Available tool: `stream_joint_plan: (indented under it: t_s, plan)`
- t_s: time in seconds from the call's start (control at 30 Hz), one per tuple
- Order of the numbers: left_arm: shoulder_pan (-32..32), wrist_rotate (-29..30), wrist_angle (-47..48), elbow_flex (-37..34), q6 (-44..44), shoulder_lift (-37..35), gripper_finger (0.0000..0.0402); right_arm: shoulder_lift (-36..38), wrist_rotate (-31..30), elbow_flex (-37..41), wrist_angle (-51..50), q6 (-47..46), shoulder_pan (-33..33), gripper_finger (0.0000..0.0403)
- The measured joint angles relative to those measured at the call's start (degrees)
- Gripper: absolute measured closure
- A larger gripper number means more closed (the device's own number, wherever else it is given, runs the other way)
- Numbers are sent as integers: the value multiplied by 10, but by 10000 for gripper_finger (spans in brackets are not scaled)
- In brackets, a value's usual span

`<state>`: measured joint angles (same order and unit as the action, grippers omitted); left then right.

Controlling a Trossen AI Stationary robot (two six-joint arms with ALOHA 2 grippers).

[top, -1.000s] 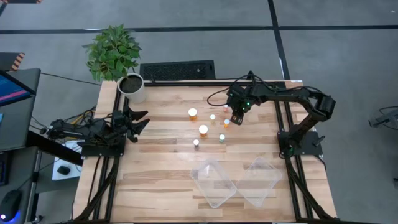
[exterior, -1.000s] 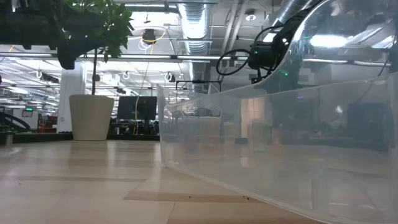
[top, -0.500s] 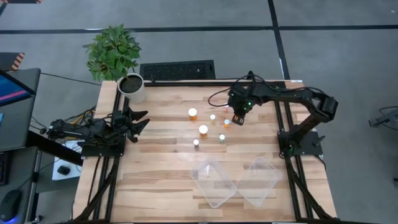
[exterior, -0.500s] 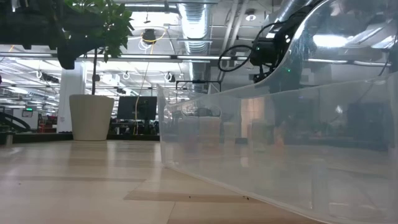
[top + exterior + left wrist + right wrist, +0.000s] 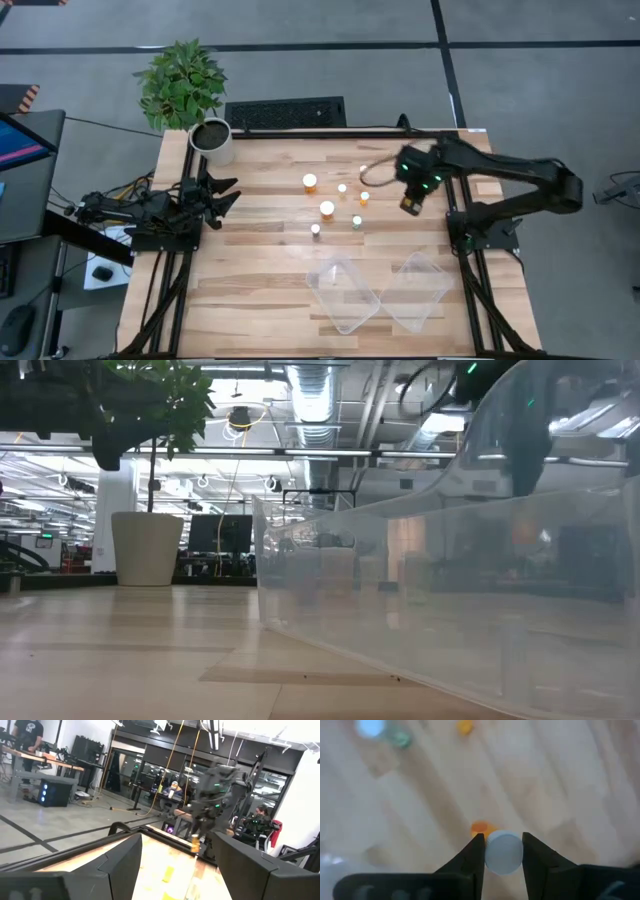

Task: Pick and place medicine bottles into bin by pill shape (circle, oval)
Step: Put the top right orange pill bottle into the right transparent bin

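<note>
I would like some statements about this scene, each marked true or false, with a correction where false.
1. The right claw grips a white-capped bottle. True.
2. Both clear bins already contain bottles. False: both look empty.
3. The left claw holds a bottle. False: it waits open at the table's left edge, holding nothing.
4. The plant pot stands at the far left corner. True.
5. Several bottles remain on the table. True.

Bright, even light; blurred wrist views
</note>
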<state>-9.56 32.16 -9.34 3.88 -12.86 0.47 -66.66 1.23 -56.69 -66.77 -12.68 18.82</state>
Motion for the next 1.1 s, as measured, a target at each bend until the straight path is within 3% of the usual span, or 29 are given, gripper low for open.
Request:
stream_joint_plan:
  t_s: [0.23, 0.47, 0.8, 1.1]
  plan:
    - [0, 1, -2, 0, 0, 0, 166, 114, 1, 0, -38, -223, -174, 296]
    - [0, 5, -4, 0, -1, 0, 166, 129, -16, 0, -32, -425, -380, 296]
    - [0, 17, -6, 0, -4, 0, 166, 31, -45, 0, -14, -656, -608, 296]
    - [0, 17, -6, 0, -4, 0, 166, -96, -70, 0, 7, -690, -654, 296]
